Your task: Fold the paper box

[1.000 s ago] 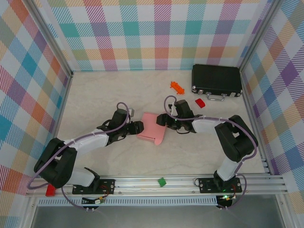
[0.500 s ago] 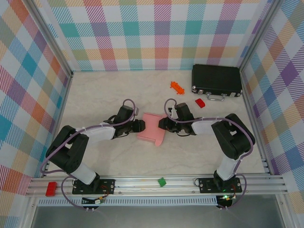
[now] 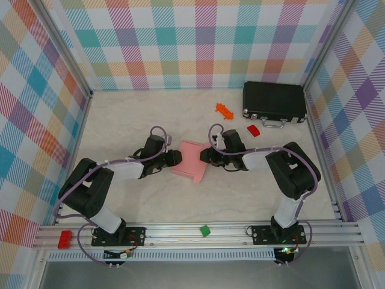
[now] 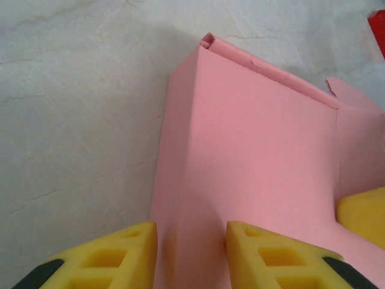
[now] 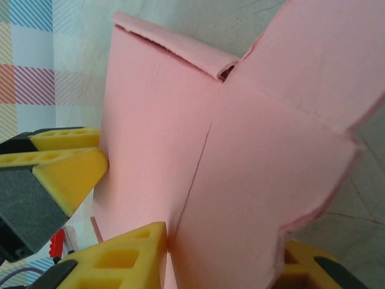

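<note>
Centre of pale marbled table (image 3: 138,117): pink thin-card paper box (image 3: 191,160) held both sides. Left tool (image 3: 175,159) clamps its left wall, right tool (image 3: 205,157) its right flap, likely bracing a crease.

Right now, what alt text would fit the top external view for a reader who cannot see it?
A pink paper box at centre is gripped from both sides: the left gripper on its left edge, the right gripper on its right. A black case lies at the far right, with an orange piece and a red piece near it.

Paper box (image 5: 252,156) in right end effector (image 5: 224,241)
</note>
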`<move>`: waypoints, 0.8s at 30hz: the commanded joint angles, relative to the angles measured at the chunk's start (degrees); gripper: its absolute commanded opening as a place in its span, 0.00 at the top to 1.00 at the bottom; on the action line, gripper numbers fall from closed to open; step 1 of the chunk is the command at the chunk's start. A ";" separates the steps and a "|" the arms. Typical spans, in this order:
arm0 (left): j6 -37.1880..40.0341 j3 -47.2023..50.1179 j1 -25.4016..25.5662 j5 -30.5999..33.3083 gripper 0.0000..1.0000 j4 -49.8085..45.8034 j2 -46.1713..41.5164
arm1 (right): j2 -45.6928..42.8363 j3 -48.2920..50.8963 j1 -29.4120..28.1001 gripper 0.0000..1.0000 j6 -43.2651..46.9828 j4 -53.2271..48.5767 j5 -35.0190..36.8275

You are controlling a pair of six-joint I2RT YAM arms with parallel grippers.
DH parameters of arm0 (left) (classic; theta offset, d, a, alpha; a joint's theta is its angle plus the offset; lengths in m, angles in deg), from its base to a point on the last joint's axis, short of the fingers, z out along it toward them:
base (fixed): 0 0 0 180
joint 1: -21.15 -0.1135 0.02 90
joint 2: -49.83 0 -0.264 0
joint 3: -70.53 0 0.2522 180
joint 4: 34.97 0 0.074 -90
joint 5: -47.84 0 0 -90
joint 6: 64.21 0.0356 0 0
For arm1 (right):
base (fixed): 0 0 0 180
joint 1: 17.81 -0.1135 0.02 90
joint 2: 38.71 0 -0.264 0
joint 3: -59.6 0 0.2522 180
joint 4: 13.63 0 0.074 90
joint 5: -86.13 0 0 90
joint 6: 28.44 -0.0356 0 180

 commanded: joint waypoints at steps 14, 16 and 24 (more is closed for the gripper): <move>-6.98 5.11 -4.31 -8.38 0.66 9.52 5.18 | -2.30 -6.33 -0.92 0.67 0.48 1.10 -6.13; -7.62 5.24 -4.46 -8.92 0.66 10.48 5.43 | -2.06 -6.88 -0.92 0.67 0.47 0.86 -6.24; -10.66 6.01 -5.16 -11.89 0.66 16.39 7.96 | -1.25 -10.08 -0.97 0.66 0.64 -0.35 -7.53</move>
